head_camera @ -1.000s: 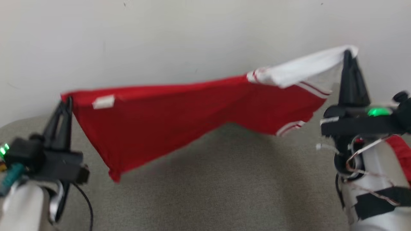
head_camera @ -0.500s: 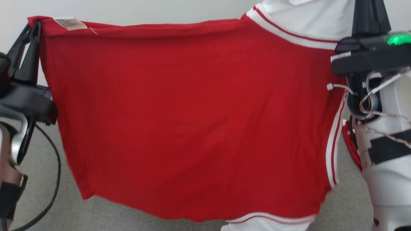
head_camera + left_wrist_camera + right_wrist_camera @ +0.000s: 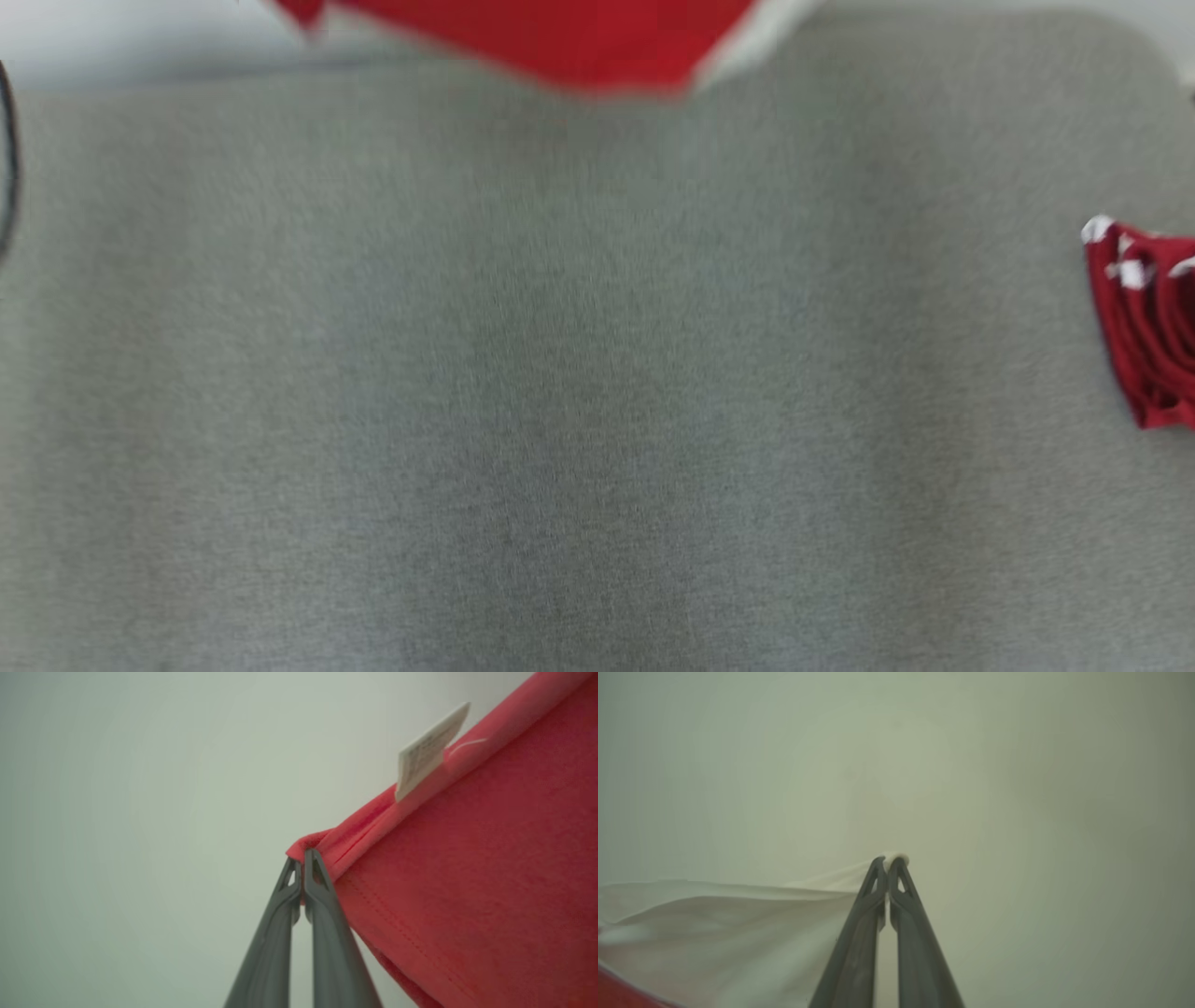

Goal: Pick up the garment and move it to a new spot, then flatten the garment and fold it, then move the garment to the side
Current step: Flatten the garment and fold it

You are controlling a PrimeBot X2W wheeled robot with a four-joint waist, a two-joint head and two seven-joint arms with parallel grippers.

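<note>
Two grippers, each pinched shut on one corner of garment: left gripper clamps red hem corner near white label; right gripper clamps white fabric edge; cloth hangs high, lower edge over far side of grey surface, likely spread taut for laying flat; bundled red cloth lies at right edge, well apart

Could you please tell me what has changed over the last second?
The head camera's view has shifted: the garment, which filled it half a second ago, now shows its lower edge at the top, above the grey surface. The garment itself rose too. Nothing was let go: the left hand stays shut on the red corner near the label, the right hand on the white part.
</note>
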